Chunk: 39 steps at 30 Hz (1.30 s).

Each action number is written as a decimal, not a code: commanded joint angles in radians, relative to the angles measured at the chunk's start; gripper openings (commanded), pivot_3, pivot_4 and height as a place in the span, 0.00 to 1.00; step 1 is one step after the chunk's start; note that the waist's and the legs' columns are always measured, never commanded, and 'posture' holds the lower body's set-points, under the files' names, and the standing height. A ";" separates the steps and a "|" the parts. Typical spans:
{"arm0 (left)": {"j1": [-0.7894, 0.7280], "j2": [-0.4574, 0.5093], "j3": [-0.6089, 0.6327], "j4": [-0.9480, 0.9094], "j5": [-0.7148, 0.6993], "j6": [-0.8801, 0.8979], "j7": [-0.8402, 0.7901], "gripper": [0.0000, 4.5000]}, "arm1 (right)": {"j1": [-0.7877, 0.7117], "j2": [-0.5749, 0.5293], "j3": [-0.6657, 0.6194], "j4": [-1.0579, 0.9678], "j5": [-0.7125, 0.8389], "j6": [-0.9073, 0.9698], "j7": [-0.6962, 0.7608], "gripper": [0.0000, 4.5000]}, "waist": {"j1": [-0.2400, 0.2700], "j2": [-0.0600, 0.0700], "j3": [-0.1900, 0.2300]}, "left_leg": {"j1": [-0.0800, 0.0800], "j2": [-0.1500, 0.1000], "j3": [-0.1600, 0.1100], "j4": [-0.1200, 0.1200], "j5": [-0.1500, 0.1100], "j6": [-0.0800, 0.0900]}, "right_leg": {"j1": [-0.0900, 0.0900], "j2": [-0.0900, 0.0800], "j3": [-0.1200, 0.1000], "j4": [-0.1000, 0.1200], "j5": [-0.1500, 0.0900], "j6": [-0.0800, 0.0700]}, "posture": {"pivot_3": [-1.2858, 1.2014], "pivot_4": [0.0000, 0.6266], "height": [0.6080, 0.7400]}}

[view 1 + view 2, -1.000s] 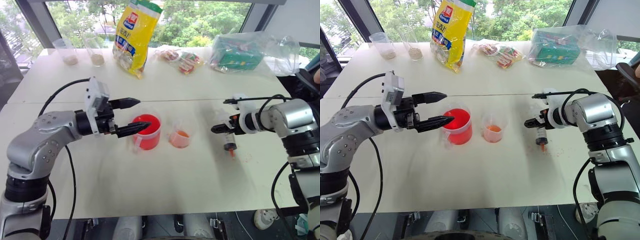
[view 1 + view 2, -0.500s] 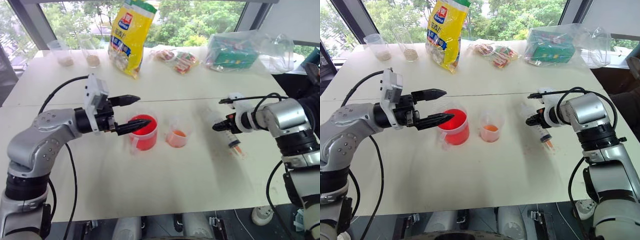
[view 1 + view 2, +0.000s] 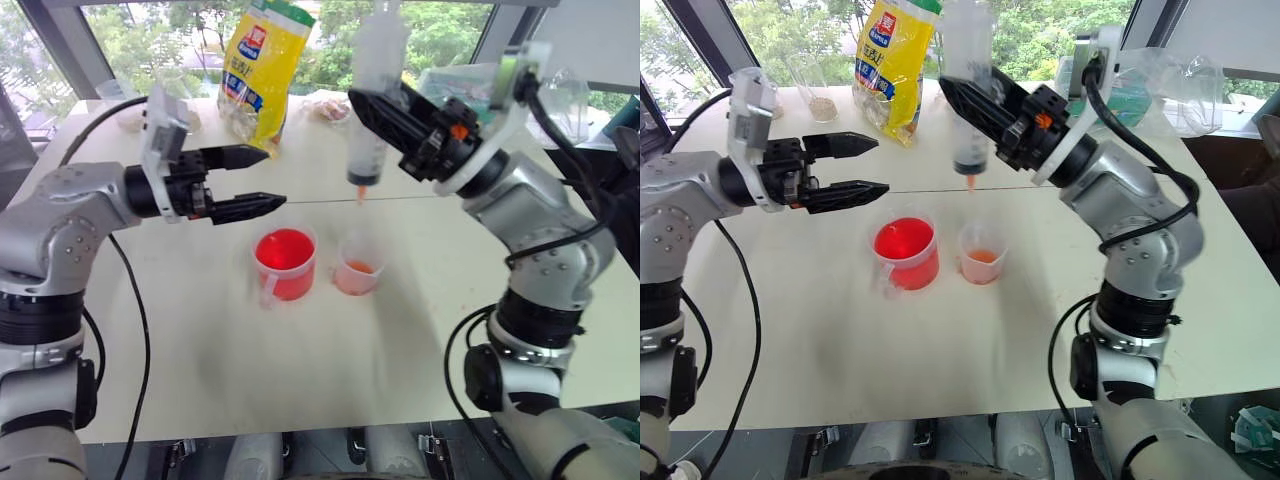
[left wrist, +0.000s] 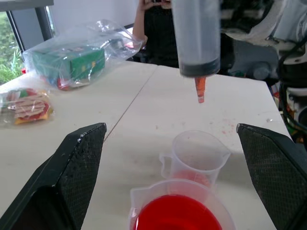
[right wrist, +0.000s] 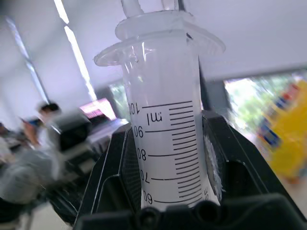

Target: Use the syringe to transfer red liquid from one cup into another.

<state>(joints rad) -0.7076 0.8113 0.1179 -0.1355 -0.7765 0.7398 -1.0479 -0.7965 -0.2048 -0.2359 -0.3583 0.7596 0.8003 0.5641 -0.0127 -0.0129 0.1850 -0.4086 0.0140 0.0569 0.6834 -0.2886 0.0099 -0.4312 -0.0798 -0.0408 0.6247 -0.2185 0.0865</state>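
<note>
My right gripper point(image 3: 366, 112) is shut on the syringe point(image 3: 968, 90), a thick clear barrel with scale marks point(image 5: 163, 134). The syringe hangs upright with its orange-red tip point(image 4: 200, 91) down, high above the smaller cup point(image 3: 357, 270) and well clear of it. That cup has a pale orange-red layer at its base. Beside it, on its left, stands the larger handled cup point(image 3: 285, 262) holding bright red liquid point(image 4: 180, 223). My left gripper point(image 3: 272, 176) hovers open above and left of the red cup, pointing toward the syringe, with nothing between its fingers point(image 4: 76, 167).
At the back of the white table point(image 3: 330, 370) stand a yellow bag point(image 3: 262, 70), snack packets point(image 3: 975, 100) and a green box in a clear bag point(image 3: 1120, 90). Clear cups of grains point(image 3: 820, 100) sit far back left. A person point(image 4: 153, 28) stands beyond the table.
My right gripper closed on the syringe on the table at the right, then swung it up and left until it hung upright over the cups. The left gripper rose a little.
</note>
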 commanded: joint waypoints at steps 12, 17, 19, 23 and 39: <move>0.026 0.110 0.144 -0.141 -0.121 0.120 0.032 1.00 | 0.120 0.178 0.331 0.448 -0.285 -0.605 0.284 0.31 | -0.002 0.000 0.001 | 0.000 0.000 0.000 0.000 0.001 -0.001 | -0.002 0.000 0.000 0.004 0.000 0.000 | 0.52 0.24 1.00; -0.010 0.061 0.128 -0.150 -0.158 0.140 0.091 1.00 | 0.153 0.173 0.362 0.493 -0.325 -0.662 0.314 0.31 | -0.003 0.000 0.001 | 0.000 0.000 0.000 0.000 0.001 -0.002 | -0.002 0.000 0.000 0.004 0.000 0.000 | 0.52 0.24 1.00; -0.019 0.046 0.117 -0.152 -0.160 0.142 0.101 1.00 | 0.163 0.174 0.369 0.490 -0.331 -0.665 0.318 0.31 | -0.004 0.000 0.001 | 0.001 0.000 -0.001 0.000 0.002 -0.003 | -0.002 0.000 0.000 0.005 0.000 0.000 | 0.52 0.24 1.00; -0.019 0.020 0.098 -0.152 -0.156 0.137 0.107 1.00 | 0.173 0.179 0.378 0.492 -0.342 -0.671 0.320 0.31 | -0.007 0.000 0.001 | 0.001 0.001 -0.001 0.000 0.002 -0.003 | -0.002 0.001 0.001 0.005 0.000 -0.001 | 0.52 0.24 1.00; 0.030 0.040 0.118 -0.174 -0.187 0.160 0.096 1.00 | 0.162 0.180 0.381 0.516 -0.360 -0.683 0.319 0.31 | -0.006 0.000 0.001 | 0.001 0.001 -0.001 0.000 0.002 -0.004 | -0.002 0.001 0.000 0.005 0.000 -0.001 | 0.52 0.24 1.00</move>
<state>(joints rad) -0.6709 0.8406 0.2058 -0.2835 -0.9457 0.9043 -0.9530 -0.6163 -0.0346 0.1430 0.1627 0.3959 0.1313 0.8777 -0.0190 -0.0127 0.1856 -0.4071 0.0146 0.0558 0.6833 -0.2862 0.0057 -0.4328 -0.0792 -0.0403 0.6302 -0.2187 0.0858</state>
